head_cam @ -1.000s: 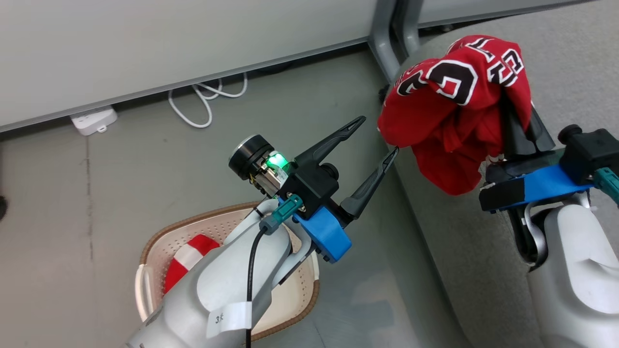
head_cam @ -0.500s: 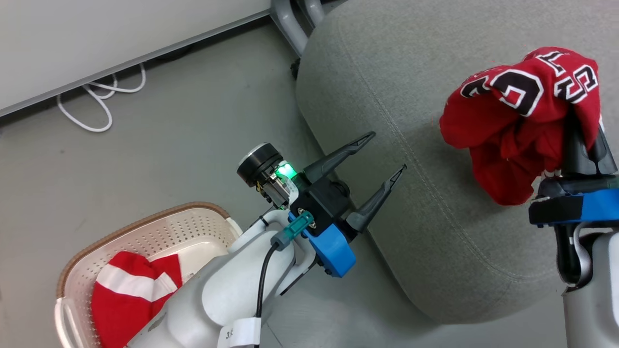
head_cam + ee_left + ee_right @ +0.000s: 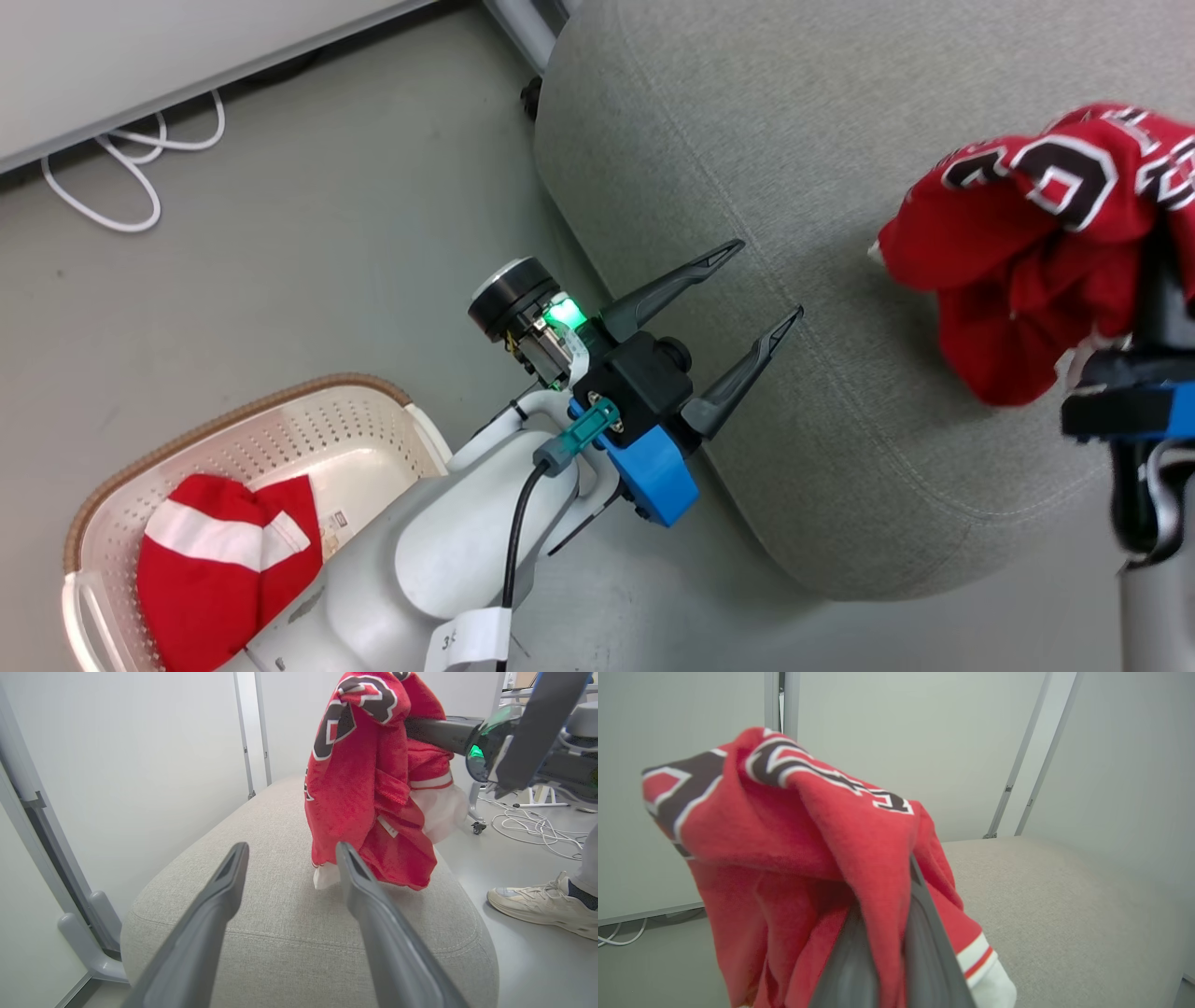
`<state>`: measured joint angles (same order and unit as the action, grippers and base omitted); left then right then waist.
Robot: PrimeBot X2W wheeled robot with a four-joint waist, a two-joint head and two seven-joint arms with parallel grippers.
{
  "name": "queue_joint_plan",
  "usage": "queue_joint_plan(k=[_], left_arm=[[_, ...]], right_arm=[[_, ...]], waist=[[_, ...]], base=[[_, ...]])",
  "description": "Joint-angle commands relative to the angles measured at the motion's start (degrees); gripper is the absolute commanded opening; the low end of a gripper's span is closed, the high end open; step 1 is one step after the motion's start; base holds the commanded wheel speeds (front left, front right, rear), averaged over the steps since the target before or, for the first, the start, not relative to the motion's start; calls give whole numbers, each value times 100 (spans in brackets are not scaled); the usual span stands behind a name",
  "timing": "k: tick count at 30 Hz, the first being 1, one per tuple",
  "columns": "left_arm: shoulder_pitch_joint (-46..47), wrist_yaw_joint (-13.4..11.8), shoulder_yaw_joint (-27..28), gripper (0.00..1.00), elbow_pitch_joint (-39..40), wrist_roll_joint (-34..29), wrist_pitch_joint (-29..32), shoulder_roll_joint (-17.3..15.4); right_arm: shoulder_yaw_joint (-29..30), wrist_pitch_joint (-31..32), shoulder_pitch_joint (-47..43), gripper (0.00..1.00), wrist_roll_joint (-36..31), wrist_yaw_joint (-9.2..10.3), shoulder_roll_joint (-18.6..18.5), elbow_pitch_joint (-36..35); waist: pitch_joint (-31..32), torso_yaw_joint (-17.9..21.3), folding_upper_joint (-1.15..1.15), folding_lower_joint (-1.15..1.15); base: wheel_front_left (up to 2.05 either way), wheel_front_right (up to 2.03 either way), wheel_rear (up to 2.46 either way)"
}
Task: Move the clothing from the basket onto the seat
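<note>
My right gripper (image 3: 1162, 280) is shut on the red jersey (image 3: 1027, 243) with black-and-white numbers and holds it in the air above the grey seat (image 3: 747, 140). In the right wrist view the jersey (image 3: 794, 858) drapes over my gripper (image 3: 896, 914) and hides the fingertips. My left gripper (image 3: 771, 277) is open with nothing in it, its tips over the seat's near edge. Seen from the left wrist, the gripper (image 3: 292, 845) points at the hanging jersey (image 3: 364, 788) and the seat (image 3: 280, 914). The red piece with white stripes (image 3: 215, 560) lies in the cream basket (image 3: 233, 411) on the floor at lower left.
White cables (image 3: 121, 177) lie on the floor by the pale wall panel. Grey metal legs (image 3: 523, 28) stand behind the seat. A person's shoe (image 3: 537, 905) rests on the floor right of the seat, with more cables (image 3: 523, 826) behind it.
The head camera has swung, shifting the whole picture. My right gripper has carried the jersey from the seat's edge to farther over the cushion. My left gripper stays open.
</note>
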<state>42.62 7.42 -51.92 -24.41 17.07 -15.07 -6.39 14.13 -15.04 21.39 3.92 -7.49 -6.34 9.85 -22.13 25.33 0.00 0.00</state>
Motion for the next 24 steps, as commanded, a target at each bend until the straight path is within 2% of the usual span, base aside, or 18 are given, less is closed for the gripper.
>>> queue_joint_plan(k=[1,5,13,18,24], left_arm=[[86,5,33,100,16,-28,-16,-17],[284,5,45,100,69,-113,-16,-27],[884,6,-31,100,69,-321,10,-104],[1259,6,-53,100,125,-414,16,-93],[1641,5,-116,100,181,-534,33,-50]], right_arm=[[32,-22,198,0,19,-1,-81,-74],[137,-22,692,0,58,-1,-327,-152],[670,-22,2282,0,231,-1,-1111,5],[1064,-21,3105,0,368,-1,-1602,479],[1301,-21,3556,0,290,-1,-2005,1298]], waist=[[-100,-63,0,0],[-449,-195,0,0],[-1438,-585,0,0],[-2032,-846,0,0],[-2598,-1093,0,0]], base=[[0,0,0],[0,0,0],[0,0,0],[0,0,0],[0,0,0]])
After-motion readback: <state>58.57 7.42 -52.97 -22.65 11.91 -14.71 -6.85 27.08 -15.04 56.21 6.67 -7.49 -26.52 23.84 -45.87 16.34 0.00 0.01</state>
